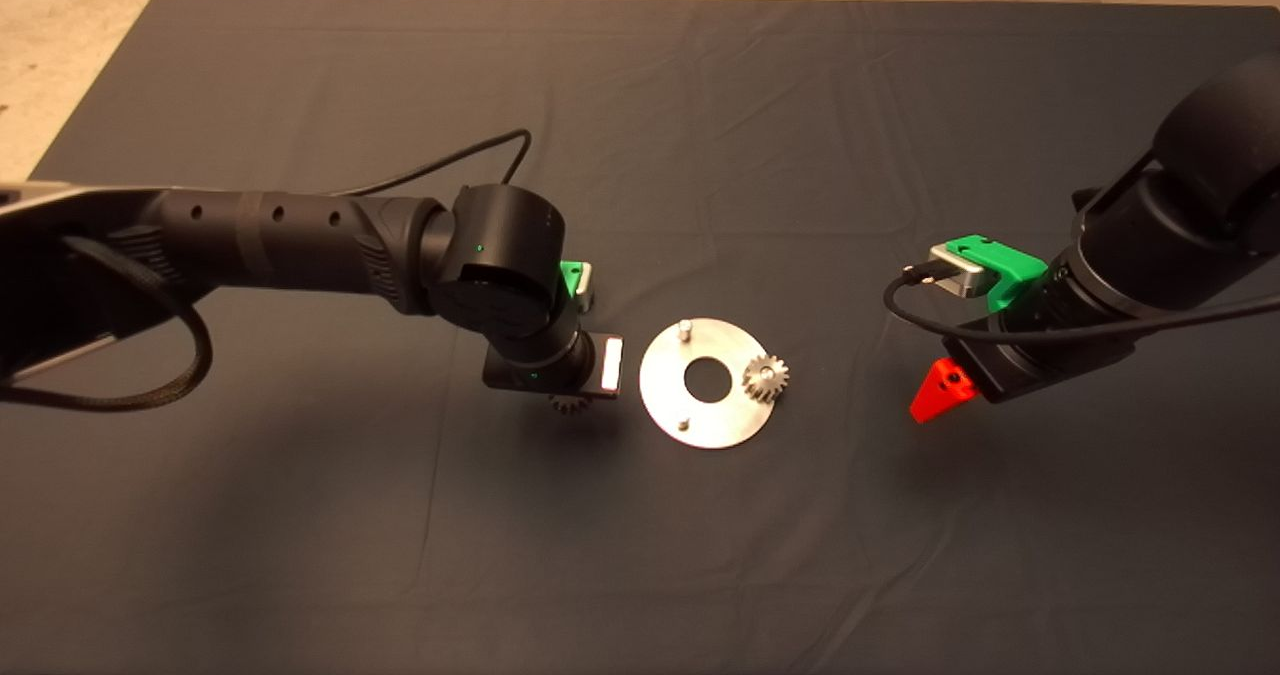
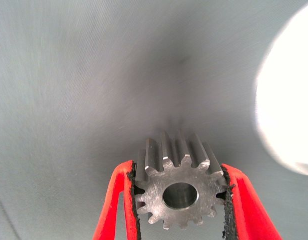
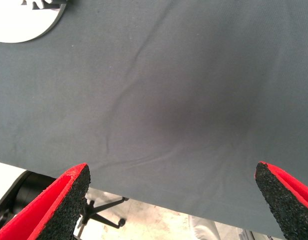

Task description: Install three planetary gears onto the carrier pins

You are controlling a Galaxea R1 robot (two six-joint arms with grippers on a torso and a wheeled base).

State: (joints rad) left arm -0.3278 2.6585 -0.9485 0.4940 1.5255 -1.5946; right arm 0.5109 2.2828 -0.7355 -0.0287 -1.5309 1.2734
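Note:
A flat round silver disc (image 1: 712,410) lies mid-mat. One planetary gear (image 1: 766,377) sits on its right side over a pin. Two bare carrier pins stand on the disc, one at the far side (image 1: 685,330) and one at the near side (image 1: 683,423). Just left of the disc my left gripper (image 2: 179,200) is shut on a second gear (image 2: 176,187), and its teeth peek out below the wrist (image 1: 568,405). My right gripper (image 3: 173,200) hangs open and empty over bare mat, right of the disc, with a red finger (image 1: 938,391) showing in the head view.
The dark mat (image 1: 640,555) covers the table, with pale floor (image 1: 60,45) past its far left corner. In the right wrist view the disc's edge (image 3: 24,25) shows bright, and a chair base (image 3: 101,212) stands beyond the mat's edge.

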